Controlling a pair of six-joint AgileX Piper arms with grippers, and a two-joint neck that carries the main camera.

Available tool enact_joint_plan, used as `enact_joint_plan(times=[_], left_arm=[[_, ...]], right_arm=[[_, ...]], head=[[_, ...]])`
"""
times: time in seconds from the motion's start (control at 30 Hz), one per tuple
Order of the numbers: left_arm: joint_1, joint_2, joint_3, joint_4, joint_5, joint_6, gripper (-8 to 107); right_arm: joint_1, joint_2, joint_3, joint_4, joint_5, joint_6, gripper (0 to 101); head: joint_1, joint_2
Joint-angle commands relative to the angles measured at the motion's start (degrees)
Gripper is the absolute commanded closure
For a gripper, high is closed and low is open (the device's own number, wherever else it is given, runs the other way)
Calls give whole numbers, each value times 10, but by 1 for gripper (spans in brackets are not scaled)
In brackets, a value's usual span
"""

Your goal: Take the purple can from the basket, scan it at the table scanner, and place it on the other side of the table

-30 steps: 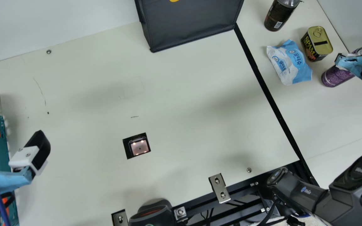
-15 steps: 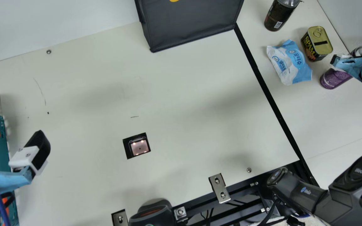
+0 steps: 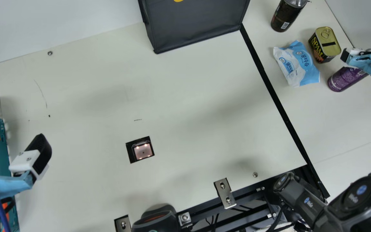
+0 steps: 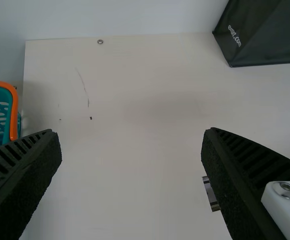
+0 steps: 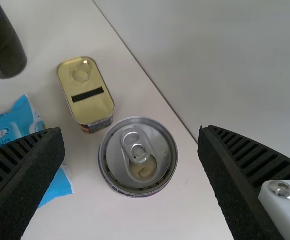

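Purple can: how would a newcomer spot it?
On the main view's right, past the black strip, find the blue-white pack. The can is right of it, partly hidden by the right claw. It's round and purple; the neighbouring tin is boxy with a gold lid.

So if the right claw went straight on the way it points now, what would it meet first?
Most likely the purple metal can with the silver top. Seen from the right claw, it shows between the black ribbed fingers, so they might pass around it; the distance is hard to judge.
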Motion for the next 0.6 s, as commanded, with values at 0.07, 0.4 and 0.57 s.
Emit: enact_joint_plan(times=[0.07, 0.4, 0.57], left_arm=[[0, 0, 0, 0, 0, 0, 9], [0, 0, 0, 0, 0, 0, 9], [0, 0, 0, 0, 0, 0, 9]], right_arm=[[22, -34, -16, -40, 16, 32, 6], [120, -99, -50, -97, 74, 101, 6], [190, -128, -61, -121, 108, 138, 6]], head=[[-14, -1], [-14, -1], [-14, -1]])
